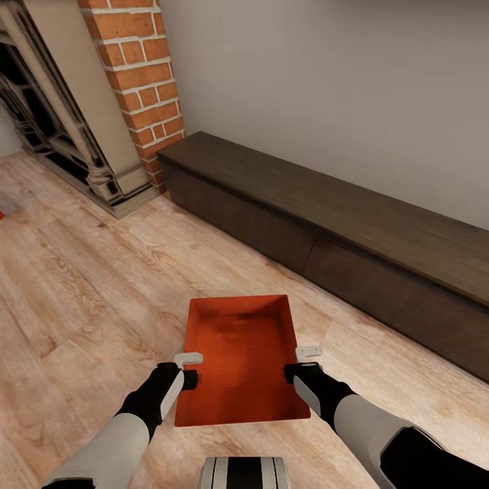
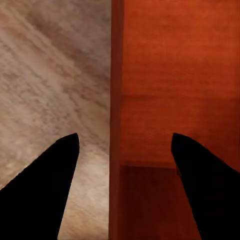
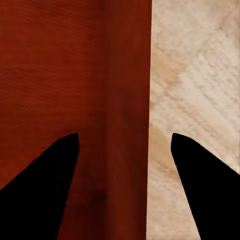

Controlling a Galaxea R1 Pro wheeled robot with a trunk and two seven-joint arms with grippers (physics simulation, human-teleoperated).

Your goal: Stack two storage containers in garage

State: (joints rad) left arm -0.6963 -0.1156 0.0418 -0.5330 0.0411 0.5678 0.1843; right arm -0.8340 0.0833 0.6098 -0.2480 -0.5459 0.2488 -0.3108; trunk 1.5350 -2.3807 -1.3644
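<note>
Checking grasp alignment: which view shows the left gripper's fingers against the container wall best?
Left wrist view: the left gripper is open, straddling the container side wall. Head view shows the gripper at that rim, from afar. Right wrist view shows the opposite wall.

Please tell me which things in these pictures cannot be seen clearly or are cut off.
- Second container: a small red-orange sliver at the head view's edge; cut off, identity unclear.
- Fireplace: head view, cropped by the picture's edges.
- Cabinet: its far end leaves the frame.
- Container: it rests on the floor, so its underside cannot be seen.
- Left gripper and right gripper: open fingers straddle a wall each; contact unclear.
</note>
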